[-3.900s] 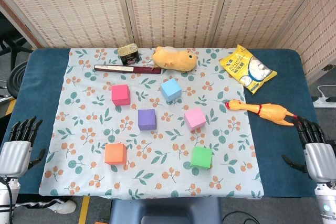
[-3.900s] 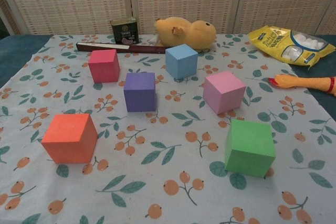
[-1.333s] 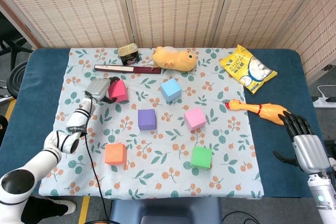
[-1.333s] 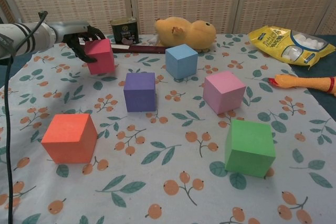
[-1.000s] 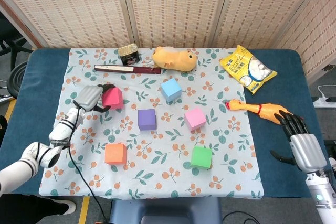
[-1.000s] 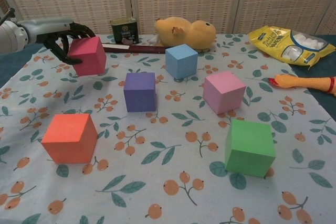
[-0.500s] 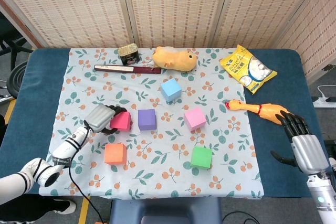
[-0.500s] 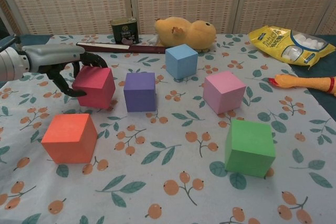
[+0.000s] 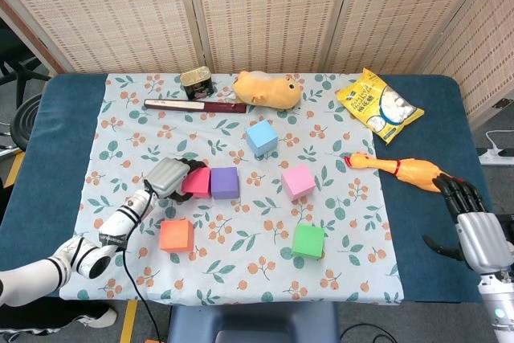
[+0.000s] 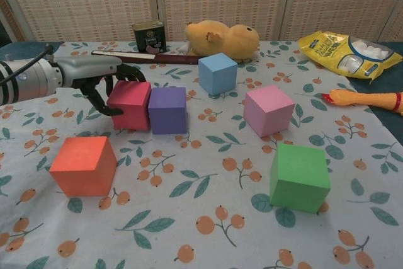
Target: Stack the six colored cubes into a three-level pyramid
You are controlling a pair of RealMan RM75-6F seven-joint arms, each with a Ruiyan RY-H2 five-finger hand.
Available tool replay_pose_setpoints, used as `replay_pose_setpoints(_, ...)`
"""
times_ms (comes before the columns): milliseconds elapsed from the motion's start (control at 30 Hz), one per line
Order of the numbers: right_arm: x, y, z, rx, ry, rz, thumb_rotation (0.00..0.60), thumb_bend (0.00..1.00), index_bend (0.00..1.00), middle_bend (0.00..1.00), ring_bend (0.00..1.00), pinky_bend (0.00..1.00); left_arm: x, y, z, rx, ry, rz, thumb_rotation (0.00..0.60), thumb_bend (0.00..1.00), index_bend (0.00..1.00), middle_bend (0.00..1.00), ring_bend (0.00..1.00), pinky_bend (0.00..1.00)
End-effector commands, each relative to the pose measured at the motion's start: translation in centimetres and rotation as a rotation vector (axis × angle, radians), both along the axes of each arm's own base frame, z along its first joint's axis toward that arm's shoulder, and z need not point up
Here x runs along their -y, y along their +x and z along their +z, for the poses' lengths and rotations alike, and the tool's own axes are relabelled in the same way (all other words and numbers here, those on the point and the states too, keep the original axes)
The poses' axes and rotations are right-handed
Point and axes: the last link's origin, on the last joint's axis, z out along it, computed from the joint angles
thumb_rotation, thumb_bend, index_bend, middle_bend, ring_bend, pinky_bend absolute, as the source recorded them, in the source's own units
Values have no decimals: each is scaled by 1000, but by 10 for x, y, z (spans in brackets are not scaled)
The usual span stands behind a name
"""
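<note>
The left hand [image 10: 104, 83] is shown wrapped around the red cube [image 10: 129, 105], which has been carried from the far left of the floral cloth [image 9: 353, 271], near the dark flat bar [image 9: 195, 105], down to the middle row. In the chest view the red cube is seen set on the cloth, its right face touching or almost touching the purple cube [image 10: 167, 109]; whether it has been fully let go cannot be told, the dark fingers [image 10: 101, 106] being curled about its left side and top. Half a second earlier a clear gap was visible between the two cubes; that gap has been closed.

This is judged to be the start of the base row: two of the three bottom cubes are now paired. The orange cube [image 10: 84, 165] is left nearer the front, well apart. Further right, the blue cube [image 10: 217, 73], the pink cube [image 10: 269, 110] and the green cube [image 10: 300, 177] are seen unmoved and separate. A third base cube is yet to be brought alongside, and no upper level has been begun.

At the far right, the right hand [image 9: 480, 234] is held off the cloth, beside the rubber chicken [image 9: 400, 169], fingers apart and holding nothing.
</note>
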Motion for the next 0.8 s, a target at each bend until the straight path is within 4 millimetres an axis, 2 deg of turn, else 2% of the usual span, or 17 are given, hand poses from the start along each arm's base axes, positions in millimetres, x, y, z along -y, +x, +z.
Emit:
replay_pose_setpoints(33, 0, 0, 0, 1, -1, -2, 600, 0, 0, 13, 0, 50, -4, 3, -3, -2, 0, -1, 600, 357, 296, 434, 404, 428)
replay_pose_setpoints(400, -1, -3, 0, 1, -4, -11, 600, 0, 0, 13, 0, 50, -16, 7, -8, -25, -3, 1, 600, 357, 294, 434, 404, 428)
replay_pose_setpoints(800, 0, -5, 1, -1, -5, -19, 600, 0, 0, 13, 0, 50, -15, 9, -9, -22, -38, 27, 600, 357, 269, 420, 395, 428)
